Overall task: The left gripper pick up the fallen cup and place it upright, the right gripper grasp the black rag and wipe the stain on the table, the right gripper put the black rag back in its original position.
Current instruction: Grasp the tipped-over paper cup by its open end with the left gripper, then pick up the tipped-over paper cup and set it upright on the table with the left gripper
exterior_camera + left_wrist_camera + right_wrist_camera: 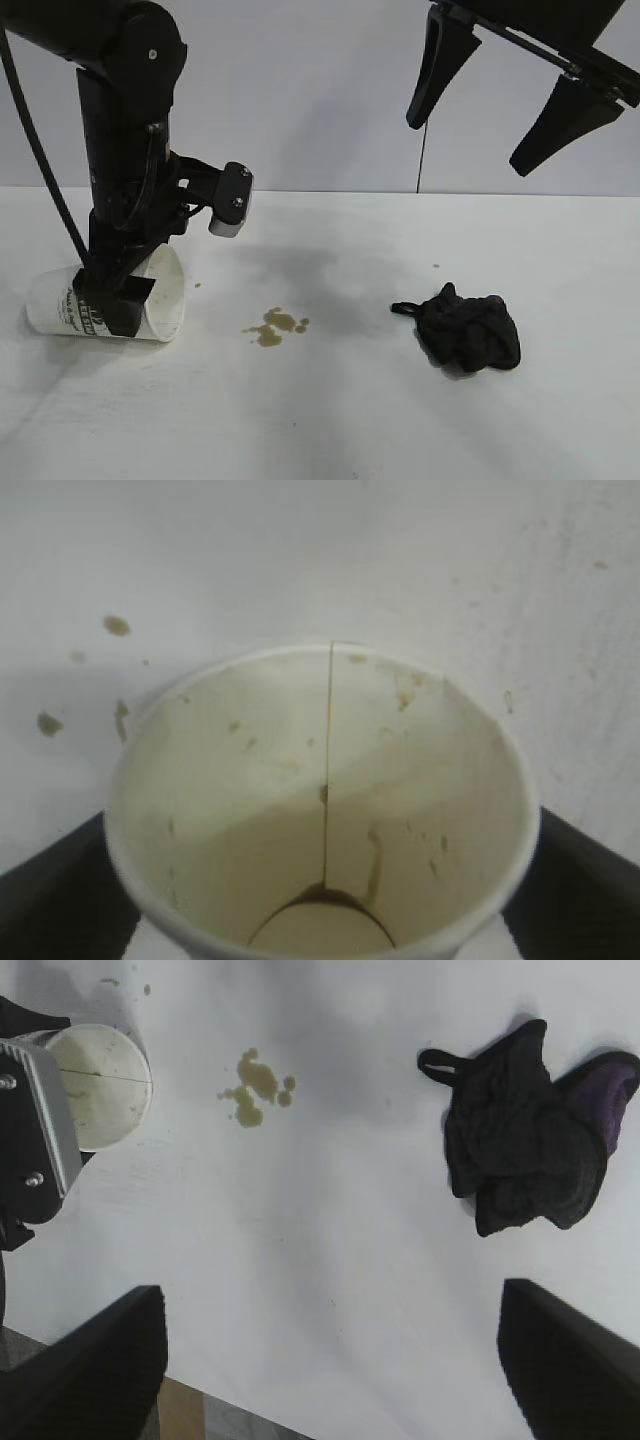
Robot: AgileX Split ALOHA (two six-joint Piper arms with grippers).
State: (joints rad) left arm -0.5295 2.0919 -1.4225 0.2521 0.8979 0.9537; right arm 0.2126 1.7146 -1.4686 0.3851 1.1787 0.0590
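Observation:
The white cup (60,305) lies on its side at the table's (330,420) left, mouth toward the stain; its brown-streaked inside (320,780) fills the left wrist view. My left gripper (112,302) is down over it, open, one finger (60,890) on each side of the rim. A light-brown stain (275,327) sits mid-table. The bunched black rag (470,330) with a loop tail rests right of it. My right gripper (468,142) hangs open high above the rag, nothing between its fingers. The right wrist view looks down on rag (525,1150), stain (255,1085) and cup (100,1085).
Small brown droplets (116,626) dot the table just beyond the cup's mouth. The left arm's grey module (232,200) juts out to the right above the cup. The table's near edge (190,1385) shows under the right gripper (328,1305).

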